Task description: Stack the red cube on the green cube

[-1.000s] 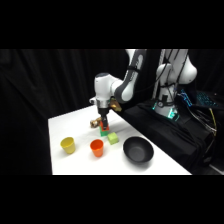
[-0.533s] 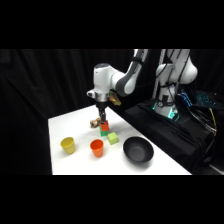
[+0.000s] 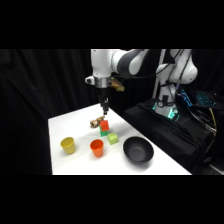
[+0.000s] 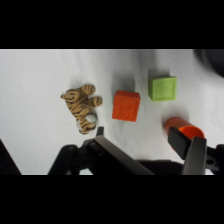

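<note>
On the white desk, the small orange-red cube sat atop the deep green cube, which showed only as a green sliver beneath it in the side view. The claw hung high above the stack, released and gripping nothing. By my judgement the stacking was done. The pale yellow-green cube, striped toy tiger and orange-red cup lay nearby.

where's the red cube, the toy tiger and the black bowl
red cube (image 4: 126,105): wrist view, middle of its top face
toy tiger (image 4: 82,105): wrist view, its striped body
black bowl (image 3: 137,150): side view, its dark inside
</note>
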